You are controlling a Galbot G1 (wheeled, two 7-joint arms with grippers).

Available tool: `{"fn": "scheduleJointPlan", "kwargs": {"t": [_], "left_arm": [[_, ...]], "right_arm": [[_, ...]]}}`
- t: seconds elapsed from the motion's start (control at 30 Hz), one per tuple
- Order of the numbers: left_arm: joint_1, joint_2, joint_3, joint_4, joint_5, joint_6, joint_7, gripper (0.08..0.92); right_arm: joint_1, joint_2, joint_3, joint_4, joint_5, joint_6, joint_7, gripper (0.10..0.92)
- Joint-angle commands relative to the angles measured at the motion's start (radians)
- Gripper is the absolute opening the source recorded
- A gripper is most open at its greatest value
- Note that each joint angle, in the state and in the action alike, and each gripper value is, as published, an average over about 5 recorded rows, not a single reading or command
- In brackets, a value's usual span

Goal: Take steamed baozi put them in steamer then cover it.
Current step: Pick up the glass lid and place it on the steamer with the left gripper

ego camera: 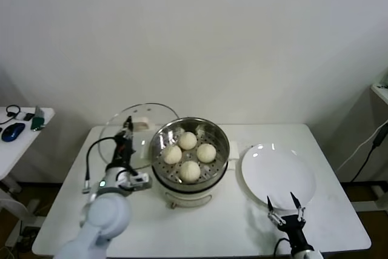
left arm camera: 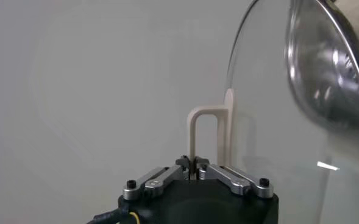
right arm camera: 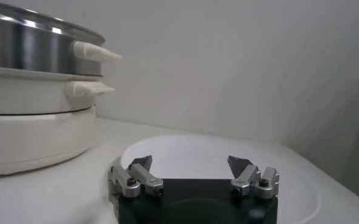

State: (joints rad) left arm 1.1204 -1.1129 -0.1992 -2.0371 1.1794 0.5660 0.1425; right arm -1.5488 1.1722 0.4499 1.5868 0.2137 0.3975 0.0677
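The steamer (ego camera: 215, 134) stands on its cream pot base (ego camera: 182, 196) mid-table, uncovered. Four steamed baozi (ego camera: 190, 171) lie in its basket. My left gripper (ego camera: 128, 124) is shut on the cream handle (ego camera: 141, 124) of the glass cover (ego camera: 154, 113) and holds the cover tilted on edge just left of and behind the steamer. In the left wrist view the gripper (left arm camera: 193, 165) pinches the handle (left arm camera: 192, 137), with the glass (left arm camera: 270, 97) beyond. My right gripper (ego camera: 284, 201) is open and empty at the plate's front edge, also in the right wrist view (right arm camera: 191, 167). The steamer's steel wall (right arm camera: 27, 49) shows there too.
A flat white plate (ego camera: 279, 174) lies right of the steamer and shows empty in the right wrist view (right arm camera: 185, 143). A side table (ego camera: 12, 150) at the far left holds a mouse and small items. The white table's front edge is near my right gripper.
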Motion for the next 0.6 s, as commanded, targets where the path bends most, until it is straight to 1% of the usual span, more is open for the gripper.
{"fn": "scheduleJointPlan", "kwargs": {"t": [0.03, 0.17, 0.33, 0.6], "left_arm": [[-0.138, -0.179, 0.296, 0.064, 0.194, 0.107, 0.088, 0.139], [-0.136, -0.229, 0.324, 0.078, 0.238, 0.117, 0.115, 0.139], [-0.104, -0.267, 0.332, 0.088, 0.303, 0.12, 0.143, 0.139], [-0.082, -0.331, 0.33, 0.115, 0.371, 0.103, 0.135, 0.139]], "right_arm": [[0.018, -0.005, -0.003, -0.002, 0.012, -0.019, 0.008, 0.823], [0.024, -0.011, -0.005, 0.002, 0.024, -0.026, 0.008, 0.823], [0.036, -0.014, -0.012, -0.002, 0.024, -0.028, 0.008, 0.823], [0.045, -0.016, -0.025, -0.009, 0.022, -0.027, 0.009, 0.823]]}}
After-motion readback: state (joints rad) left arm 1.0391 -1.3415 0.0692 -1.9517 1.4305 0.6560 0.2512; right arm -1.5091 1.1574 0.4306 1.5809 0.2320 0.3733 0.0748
